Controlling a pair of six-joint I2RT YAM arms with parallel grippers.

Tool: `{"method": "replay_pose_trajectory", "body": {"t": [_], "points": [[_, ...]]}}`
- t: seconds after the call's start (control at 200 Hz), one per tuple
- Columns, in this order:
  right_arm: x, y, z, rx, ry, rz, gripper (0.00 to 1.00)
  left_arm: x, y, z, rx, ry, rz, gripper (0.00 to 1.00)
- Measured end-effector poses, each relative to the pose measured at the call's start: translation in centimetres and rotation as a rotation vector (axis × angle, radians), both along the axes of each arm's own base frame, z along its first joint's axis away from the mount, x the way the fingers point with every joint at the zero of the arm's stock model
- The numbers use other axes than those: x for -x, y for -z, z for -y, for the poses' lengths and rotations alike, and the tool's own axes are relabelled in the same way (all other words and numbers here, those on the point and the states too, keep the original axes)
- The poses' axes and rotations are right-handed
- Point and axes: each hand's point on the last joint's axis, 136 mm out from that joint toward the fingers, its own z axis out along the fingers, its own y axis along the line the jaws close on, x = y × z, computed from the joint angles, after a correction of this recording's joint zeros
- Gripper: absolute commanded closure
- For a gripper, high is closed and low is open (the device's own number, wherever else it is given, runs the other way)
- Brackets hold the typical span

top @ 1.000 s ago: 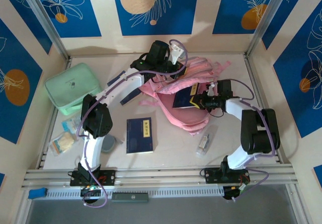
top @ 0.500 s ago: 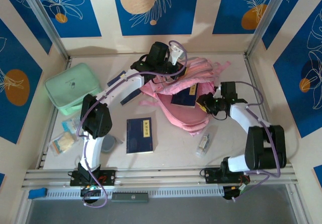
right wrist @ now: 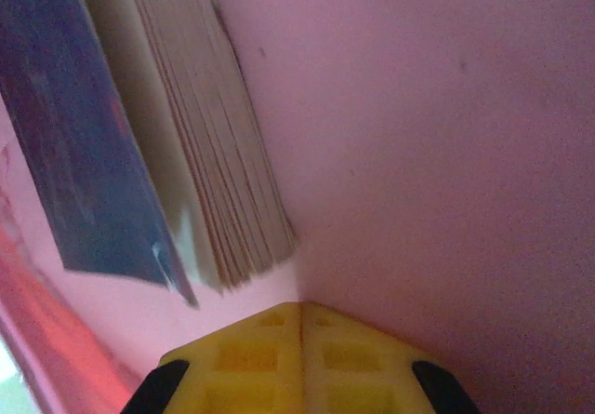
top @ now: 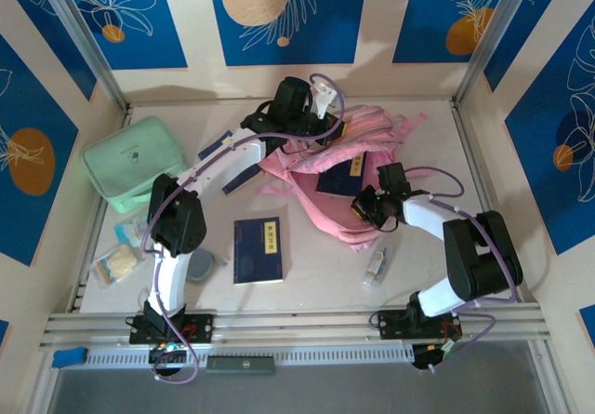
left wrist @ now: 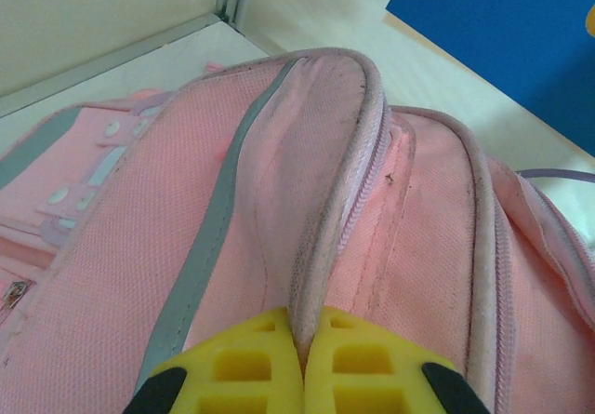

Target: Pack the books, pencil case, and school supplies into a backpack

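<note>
step: judged as book-packing, with one book being seated in the bag
backpack: lay at the far middle of the table, main mouth open
left gripper: clamped tight on a raised zip seam of the backpack, apparently held the mouth up
right gripper: closed on nothing, tucked against the pink lining just beside page edges
book in bag: sat partly inside the opening
second book: lay on the table, apart from the bag
pencil case: lay at the far left of the table
next: probably called for backing the right gripper out, then fetching the second book
</note>
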Motion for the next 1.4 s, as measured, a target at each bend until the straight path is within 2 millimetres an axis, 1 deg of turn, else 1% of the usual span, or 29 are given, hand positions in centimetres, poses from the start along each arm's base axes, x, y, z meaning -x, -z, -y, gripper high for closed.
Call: {"method": "replay_pose_trajectory", "body": {"t": [0.165, 0.355, 0.415, 0.51, 0.595, 0.67, 0.79, 0.865, 0.94, 1.02, 1.145, 1.22, 1.281, 1.401], "points": [[-3.8, -1.3, 1.2, 0.044, 0.064, 0.129, 1.0, -0.1, 0.0, -0.1, 0.002, -0.001, 0.002, 1.0], [-7.7, -2.4, 2.8, 0.06, 0.125, 0.223, 1.0, -0.2, 0.1, -0.1, 0.004, 0.0, 0.003, 1.0], [-8.6, -2.8, 3.1, 0.066, 0.125, 0.246, 1.0, -0.2, 0.0, -0.1, 0.005, -0.002, 0.004, 1.0], [-9.3, -3.5, 3.3, 0.094, 0.119, 0.27, 1.0, -0.3, 0.0, -0.2, 0.004, -0.004, 0.005, 1.0], [-9.2, -3.6, 3.5, 0.111, 0.115, 0.271, 0.99, -0.4, 0.0, -0.3, 0.005, -0.005, 0.005, 1.0], [-8.6, -3.7, 3.9, 0.128, 0.122, 0.256, 0.96, -0.4, 0.0, -0.3, 0.004, -0.006, 0.005, 1.0], [-7.0, -4.4, 4.0, 0.142, 0.143, 0.239, 0.86, -0.5, 0.0, -0.4, 0.004, -0.007, 0.004, 1.0], [-5.7, -4.5, 3.3, 0.135, 0.148, 0.228, 0.85, -0.5, 0.0, -0.4, 0.005, -0.008, 0.004, 1.0], [-4.7, -3.9, 2.7, 0.114, 0.16, 0.199, 0.85, -0.5, 0.0, -0.4, 0.006, -0.009, 0.001, 1.0], [-4.1, -2.6, 2.7, 0.11, 0.185, 0.149, 0.87, -0.5, 0.0, -0.4, 0.006, -0.009, 0.001, 1.0], [-4.1, -0.5, 3.3, 0.129, 0.224, 0.088, 0.91, -0.4, 0.0, -0.4, 0.009, -0.003, -0.002, 1.0], [-4.4, 0.2, 3.6, 0.139, 0.237, 0.077, 0.91, -0.4, 0.0, -0.4, 0.01, -0.003, -0.005, 1.0], [-4.9, 0.0, 3.7, 0.14, 0.238, 0.099, 0.91, -0.4, 0.0, -0.4, 0.012, -0.005, -0.008, 1.0], [-6.9, -1.4, 4.5, 0.132, 0.246, 0.197, 0.9, -0.5, 0.0, -0.4, 0.015, -0.01, -0.014, 1.0]]}}
